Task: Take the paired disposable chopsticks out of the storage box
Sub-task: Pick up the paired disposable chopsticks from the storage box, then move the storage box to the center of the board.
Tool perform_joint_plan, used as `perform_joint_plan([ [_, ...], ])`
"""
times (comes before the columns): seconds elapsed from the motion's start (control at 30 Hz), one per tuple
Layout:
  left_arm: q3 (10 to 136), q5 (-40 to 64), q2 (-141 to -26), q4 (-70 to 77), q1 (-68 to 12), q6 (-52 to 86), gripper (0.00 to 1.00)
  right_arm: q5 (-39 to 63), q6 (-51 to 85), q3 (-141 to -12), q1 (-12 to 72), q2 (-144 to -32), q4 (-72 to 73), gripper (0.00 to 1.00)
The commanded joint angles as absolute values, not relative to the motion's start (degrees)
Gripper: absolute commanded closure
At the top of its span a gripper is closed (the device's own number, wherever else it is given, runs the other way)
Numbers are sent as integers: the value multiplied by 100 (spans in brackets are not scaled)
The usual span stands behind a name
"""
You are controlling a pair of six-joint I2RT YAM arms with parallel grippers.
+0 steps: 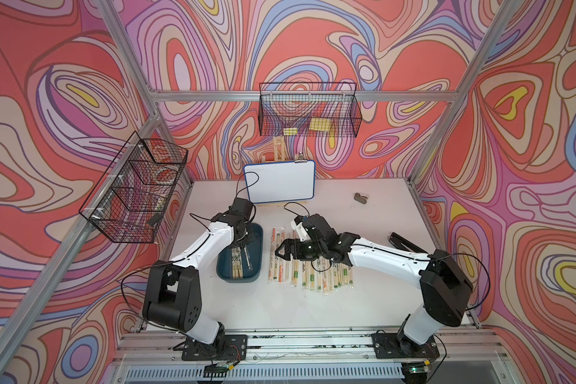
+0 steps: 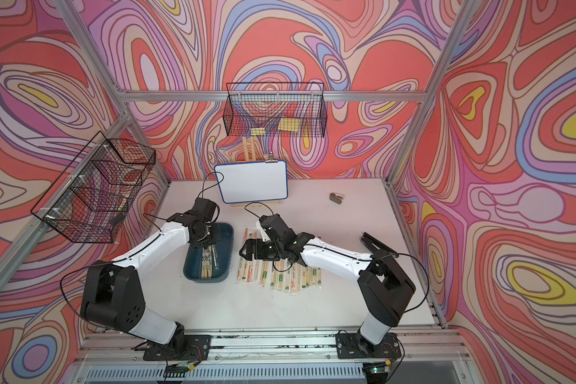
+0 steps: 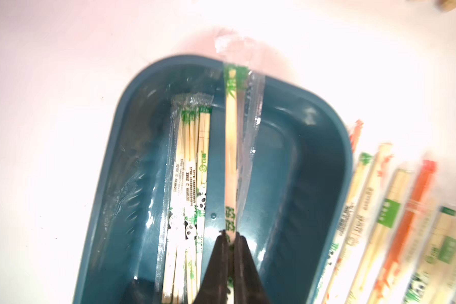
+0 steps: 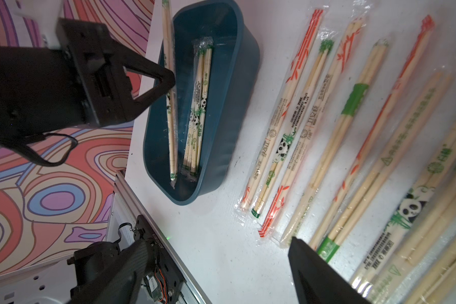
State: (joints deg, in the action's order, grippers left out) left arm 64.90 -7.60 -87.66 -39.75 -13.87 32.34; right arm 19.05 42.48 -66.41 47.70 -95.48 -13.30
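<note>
Ok, mid-extract. L gripper (image 3: pixel 231 238) is pinched tight on one sleeved pair (image 3: pixel 231 147) of the paired disposable chopsticks, inside the storage box (image 3: pixel 274 171). Grip is approx mid-length, and the pair's far end pokes out over the box rim. Can't tell if its other end is off the box floor. A few more pairs (image 3: pixel 190 171) lie flat on the box floor, just beside the held one, clear of the fingers afaict.

Next, imo: lift till the whole pair clears the rim, then carry it to the row side and set it down parallel w/ the rest. Sleeve looks slick + loose, so firm squeeze, slow swing, and watch for dragging the neighbours.

R gripper (image 1: pixel 280 253) hovers just outside the box on the row side, jaws wide, nothing in them.

Row of taken-out pairs (image 1: pixel 310 276) sits on the white tabletop (image 1: pixel 346 309) beside the box, R-arm side, roughly parallel to it.

Beyond the box, away from the arm bases: small whiteboard (image 1: pixel 280 181) on an easel. Higher up: rear wire basket (image 1: pixel 308 109) behind the box, side wire basket (image 1: pixel 133 189) on its L-arm side. Walls are swirly red/purple print on an alu frame.
</note>
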Motion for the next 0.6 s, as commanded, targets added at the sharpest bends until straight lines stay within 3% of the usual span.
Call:
perform_joint_plan([
  [0.0,6717,-578,-8451,-4343,-1361,3002,100,1900,4234,-6610,4791,-9527,-1239,10],
  [0.27,7059,-6,-8095,-4438,-1484,2800,100,1795,4232,-6498,4793,-9459,-1229,10],
  [0.57,7454,-293,-8688,-4395,-2481,2808,100,1690,4280,-6129,4793,-9264,-1213,10],
])
